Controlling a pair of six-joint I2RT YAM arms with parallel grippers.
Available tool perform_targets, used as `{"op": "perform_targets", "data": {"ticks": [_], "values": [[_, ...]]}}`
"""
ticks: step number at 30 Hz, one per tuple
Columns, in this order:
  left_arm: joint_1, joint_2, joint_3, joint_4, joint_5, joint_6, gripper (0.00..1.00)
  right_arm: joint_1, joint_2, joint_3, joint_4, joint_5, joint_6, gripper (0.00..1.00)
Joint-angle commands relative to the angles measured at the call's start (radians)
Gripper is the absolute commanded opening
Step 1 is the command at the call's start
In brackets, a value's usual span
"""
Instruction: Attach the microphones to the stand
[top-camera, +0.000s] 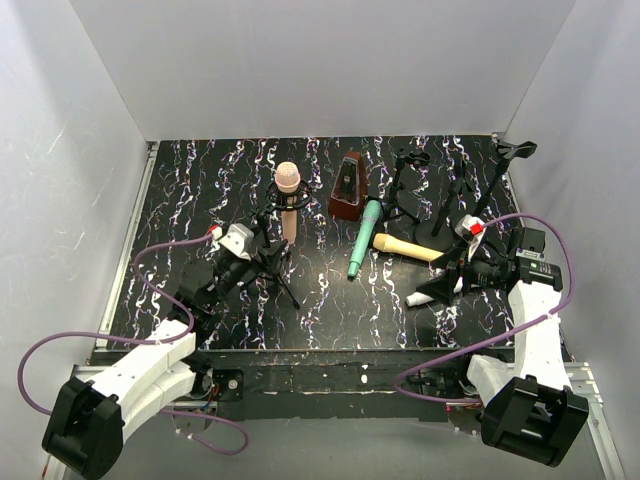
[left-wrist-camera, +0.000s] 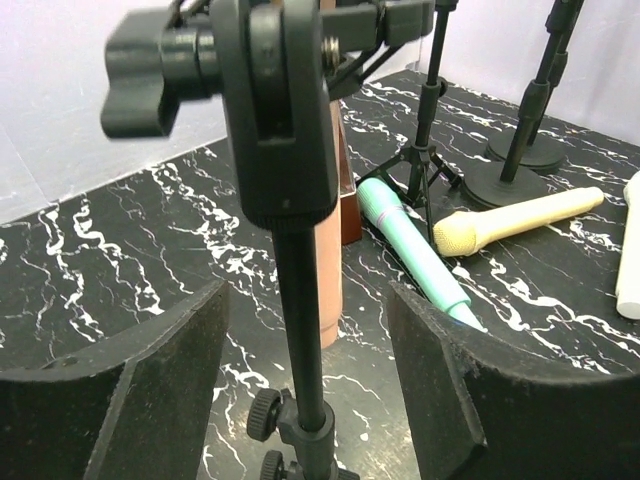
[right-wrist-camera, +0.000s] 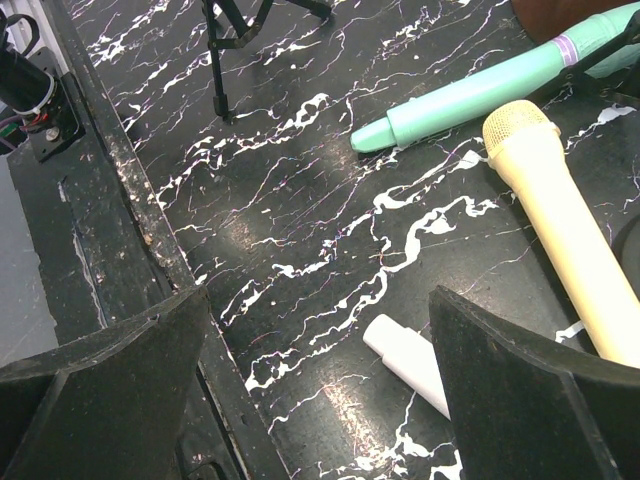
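On the black marbled table, your left gripper stands spread around the stand pole, pads not yet touching, peach-pink microphone just beyond it, so close squarely and keep the pole upright while your spread right gripper hangs over the white microphone.

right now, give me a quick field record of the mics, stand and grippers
pink microphone: upright in tripod stand clip
teal microphone: lying on table
yellow microphone: lying on table, head beside teal one
white microphone: lying under right gripper
left gripper: open, straddling the stand pole
right gripper: open, empty
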Motion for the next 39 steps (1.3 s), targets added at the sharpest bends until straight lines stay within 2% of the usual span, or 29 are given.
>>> {"op": "perform_targets", "data": {"ticks": [1,5,9,12,15,20,21,25,28,36,39], "values": [[0.005,-0.006,0.056,0.003,-0.003,0.053,0.62,-0.003,-0.016,0.004,-0.004,-0.028,-0.015,0.97],[0.005,-0.009,0.065,-0.004,0.007,0.064,0.61,-0.004,-0.015,0.004,-0.002,-0.028,-0.015,0.97],[0.005,-0.009,0.068,-0.006,0.015,0.047,0.46,-0.004,-0.015,0.006,0.001,-0.024,-0.017,0.97],[0.005,0.005,0.068,-0.004,0.021,0.045,0.41,-0.004,-0.016,0.007,-0.001,-0.017,-0.017,0.97],[0.005,0.015,0.067,0.018,0.018,0.044,0.31,-0.004,-0.018,0.001,-0.001,-0.019,-0.018,0.97],[0.005,0.018,0.104,-0.007,0.033,0.056,0.02,-0.004,-0.012,0.003,-0.001,-0.017,-0.018,0.97],[0.005,0.02,0.111,-0.011,0.036,0.062,0.0,-0.004,-0.009,0.001,-0.001,-0.016,-0.018,0.97],[0.01,0.046,0.14,0.02,-0.015,0.054,0.0,-0.004,-0.006,0.001,-0.001,-0.016,-0.018,0.97],[0.066,0.113,0.171,0.095,-0.008,0.051,0.0,-0.004,-0.001,0.001,-0.001,-0.019,-0.02,0.97],[0.365,0.454,0.341,0.438,0.22,-0.137,0.0,-0.004,0.0,0.0,-0.005,-0.016,-0.026,0.97],[0.451,0.57,0.423,0.52,0.277,-0.176,0.0,-0.004,0.004,0.0,-0.004,-0.011,-0.024,0.97]]}}
